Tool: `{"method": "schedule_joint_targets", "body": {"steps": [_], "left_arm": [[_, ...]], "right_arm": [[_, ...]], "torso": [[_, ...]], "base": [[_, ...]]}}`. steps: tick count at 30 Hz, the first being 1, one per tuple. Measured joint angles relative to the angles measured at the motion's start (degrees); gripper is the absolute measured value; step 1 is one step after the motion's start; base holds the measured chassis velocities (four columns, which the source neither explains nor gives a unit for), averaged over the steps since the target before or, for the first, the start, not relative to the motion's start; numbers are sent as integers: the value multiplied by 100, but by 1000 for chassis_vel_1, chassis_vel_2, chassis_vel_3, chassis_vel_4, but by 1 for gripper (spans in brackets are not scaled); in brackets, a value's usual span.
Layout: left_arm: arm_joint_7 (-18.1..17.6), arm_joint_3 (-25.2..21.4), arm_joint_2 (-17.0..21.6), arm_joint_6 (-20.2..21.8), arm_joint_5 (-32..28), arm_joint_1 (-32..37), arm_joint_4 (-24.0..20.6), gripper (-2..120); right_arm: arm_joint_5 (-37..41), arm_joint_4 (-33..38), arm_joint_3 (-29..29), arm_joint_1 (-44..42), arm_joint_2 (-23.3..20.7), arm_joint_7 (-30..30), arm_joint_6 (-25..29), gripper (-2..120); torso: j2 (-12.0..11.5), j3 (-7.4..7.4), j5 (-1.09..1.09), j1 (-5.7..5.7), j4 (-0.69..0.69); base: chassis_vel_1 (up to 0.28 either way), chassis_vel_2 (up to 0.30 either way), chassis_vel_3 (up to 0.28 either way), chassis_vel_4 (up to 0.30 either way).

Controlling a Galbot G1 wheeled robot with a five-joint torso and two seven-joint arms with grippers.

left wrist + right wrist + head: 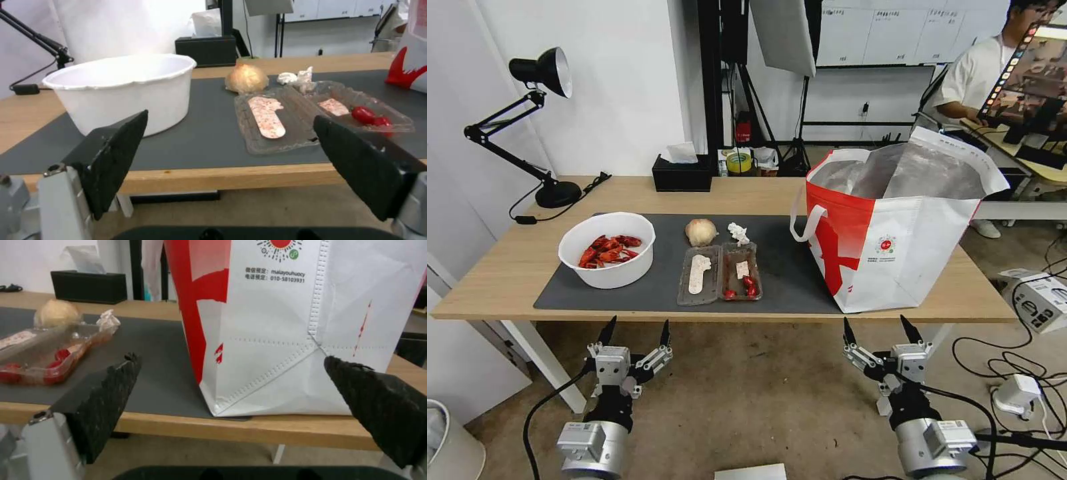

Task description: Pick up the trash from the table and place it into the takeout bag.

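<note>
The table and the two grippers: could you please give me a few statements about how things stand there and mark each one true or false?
1. The bowl of red shells sits on the dark mat, at the robot's left end. True.
2. The left gripper is shut on the tissue. False: it is open, short of the table's near edge, holding nothing.
3. The bag stands upright with its mouth open. True.
4. The beige ball lies inside the plastic tray. False: it rests on the mat just beyond the tray.
5. The right gripper is open, facing the bag. True.
6. The tray is already in the bag. False: it lies on the mat between bowl and bag.
</note>
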Motion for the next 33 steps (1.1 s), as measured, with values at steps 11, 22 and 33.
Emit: {"method": "schedule_joint_targets", "body": {"steps": [11, 22, 33], "left_arm": [[0, 0, 0, 0, 0, 0, 0, 100], [0, 0, 0, 0, 0, 0, 0, 100], [0, 0, 0, 0, 0, 0, 0, 100]], "right_arm": [[0, 0, 0, 0, 0, -1, 0, 100], [0, 0, 0, 0, 0, 0, 0, 100], [0, 0, 0, 0, 0, 0, 0, 100]], "torso": [[0, 0, 0, 0, 0], [0, 0, 0, 0, 0], [0, 0, 0, 0, 0]], "base": [[0, 0, 0, 0], [0, 0, 0, 0], [0, 0, 0, 0]]}}
